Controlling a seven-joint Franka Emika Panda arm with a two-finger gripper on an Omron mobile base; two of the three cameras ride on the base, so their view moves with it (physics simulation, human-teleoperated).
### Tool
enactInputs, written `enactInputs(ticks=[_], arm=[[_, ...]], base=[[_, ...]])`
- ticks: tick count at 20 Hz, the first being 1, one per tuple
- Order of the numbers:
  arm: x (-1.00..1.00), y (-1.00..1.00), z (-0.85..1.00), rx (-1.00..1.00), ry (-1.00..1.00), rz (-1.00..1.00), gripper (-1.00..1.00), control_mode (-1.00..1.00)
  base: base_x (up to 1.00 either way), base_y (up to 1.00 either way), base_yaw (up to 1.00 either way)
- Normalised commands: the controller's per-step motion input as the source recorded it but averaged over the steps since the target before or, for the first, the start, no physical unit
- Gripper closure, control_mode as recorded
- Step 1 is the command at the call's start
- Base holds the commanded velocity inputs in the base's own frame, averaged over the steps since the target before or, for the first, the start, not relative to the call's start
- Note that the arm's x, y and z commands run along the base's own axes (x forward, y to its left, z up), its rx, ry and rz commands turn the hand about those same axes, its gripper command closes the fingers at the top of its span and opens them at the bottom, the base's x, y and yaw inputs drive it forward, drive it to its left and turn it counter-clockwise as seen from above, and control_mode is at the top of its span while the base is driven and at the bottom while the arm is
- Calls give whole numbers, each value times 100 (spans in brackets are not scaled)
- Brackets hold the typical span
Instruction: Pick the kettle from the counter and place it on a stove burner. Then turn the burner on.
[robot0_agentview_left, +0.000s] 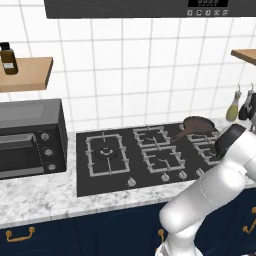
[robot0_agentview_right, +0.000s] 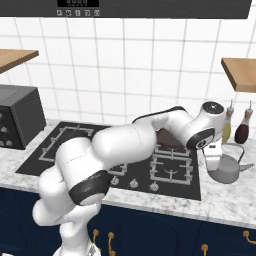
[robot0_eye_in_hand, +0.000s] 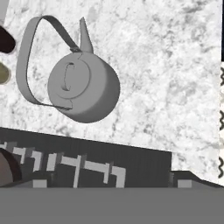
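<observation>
Left base view. Black glass cooktop set into the speckled marble worktop, navy cabinets below. The stove burner with the widest grate sits at the cooktop's left end, bare. A dark brown frying pan rests on a rear right burner, handle pointing toward the cooktop's middle; nothing seen in it. A black toaster oven stands on the worktop left of the cooktop, door closed. A wooden shelf above it carries a dark bottle. Two bottles stand at the wall on the far right. The arm reaches off to the right.

Right base view. The arm bends across the cooktop to the right, hand pointed down over the kettle. The kettle stands upright on the worktop just beside the cooktop's right edge, spout pointing right, wire handle arched over it. Two bottles behind it by the wall. The pincer is hidden behind the wrist here.

Hand view. Kettle seen from above, lid on, handle looping off to one side, spout pointing away. It sits on marble, apart from the cooktop edge. The pincer stands wide, holding nothing.
</observation>
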Motion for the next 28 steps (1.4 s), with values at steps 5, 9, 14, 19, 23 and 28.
enactInputs(ticks=[5, 9, 14, 19, 23, 28], arm=[[36, -16, 0, 0, 0, 0, -100, -100], [40, -26, 2, 0, 0, 0, -100, -100], [41, -36, 12, 2, 0, 0, -100, -100], [34, -41, 53, 10, 0, 0, -100, -100], [46, -13, 22, 3, 13, 0, -100, -100], [35, -18, -4, 0, 18, 0, -100, -100]], base=[[0, 0, 0], [0, 0, 0], [0, 0, 0], [0, 0, 0], [0, 0, 0], [0, 0, 0]])
